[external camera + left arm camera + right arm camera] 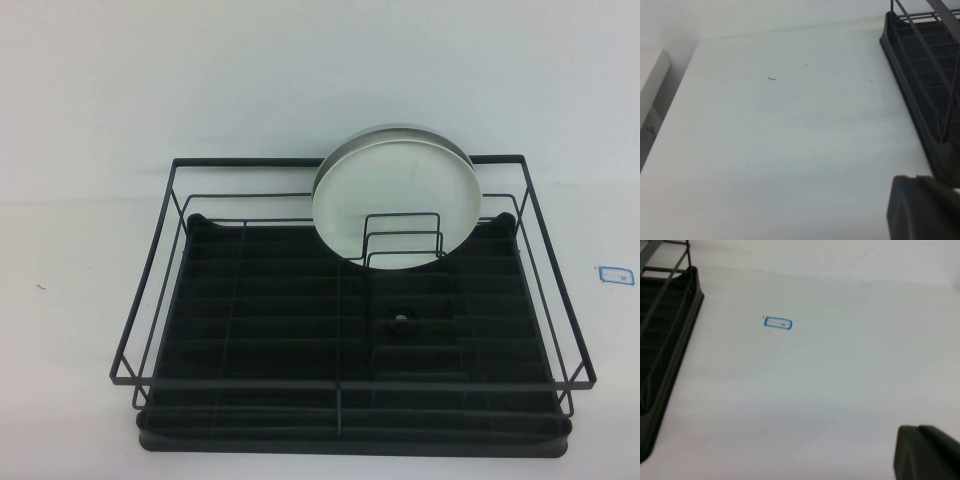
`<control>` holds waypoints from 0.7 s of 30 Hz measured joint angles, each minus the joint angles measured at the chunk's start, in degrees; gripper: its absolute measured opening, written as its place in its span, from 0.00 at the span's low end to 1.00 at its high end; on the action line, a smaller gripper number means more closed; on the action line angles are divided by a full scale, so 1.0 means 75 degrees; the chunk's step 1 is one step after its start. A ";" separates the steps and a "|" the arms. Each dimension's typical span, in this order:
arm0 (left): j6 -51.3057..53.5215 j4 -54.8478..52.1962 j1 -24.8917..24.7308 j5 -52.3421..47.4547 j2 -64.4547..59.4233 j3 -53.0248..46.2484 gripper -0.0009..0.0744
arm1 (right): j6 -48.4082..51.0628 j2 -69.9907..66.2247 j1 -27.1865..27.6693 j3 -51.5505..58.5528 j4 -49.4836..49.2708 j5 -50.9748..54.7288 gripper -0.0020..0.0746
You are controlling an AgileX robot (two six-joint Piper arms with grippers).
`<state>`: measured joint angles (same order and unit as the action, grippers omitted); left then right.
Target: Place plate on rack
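Note:
The round white plate [395, 190] stands on edge at the back of the rack [280, 300], behind the small upright wire dividers [405, 240] and leaning on the back wire. The rack is a black wire frame over a ribbed black drip tray. Neither arm shows in the high view. My left gripper [917, 178] is shut and empty, well above the bare table beside the rack's left edge [920, 65]. My right gripper [917, 428] is shut and empty over the table to the right of the rack's right edge [665, 335].
A small blue-outlined label [614, 272] lies on the white table right of the rack; it also shows in the right wrist view [778, 323]. A dark speck [771, 78] lies left of the rack. A white box edge [652, 85] borders the table.

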<state>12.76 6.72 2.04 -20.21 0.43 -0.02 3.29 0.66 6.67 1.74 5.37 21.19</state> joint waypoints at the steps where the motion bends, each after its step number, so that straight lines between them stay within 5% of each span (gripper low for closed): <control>1: 0.0018 0.0020 0.0000 0.0017 0.0000 0.0000 0.01 | 0.0000 0.0000 0.0000 0.0000 0.0000 0.0000 0.05; 21: 0.0706 0.0454 0.0000 0.0050 0.0000 0.0000 0.01 | -0.0007 0.0000 0.0000 0.0000 0.0000 0.0000 0.05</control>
<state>18.05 10.13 2.04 -19.83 0.43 -0.02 3.24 0.66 6.67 1.74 5.37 21.19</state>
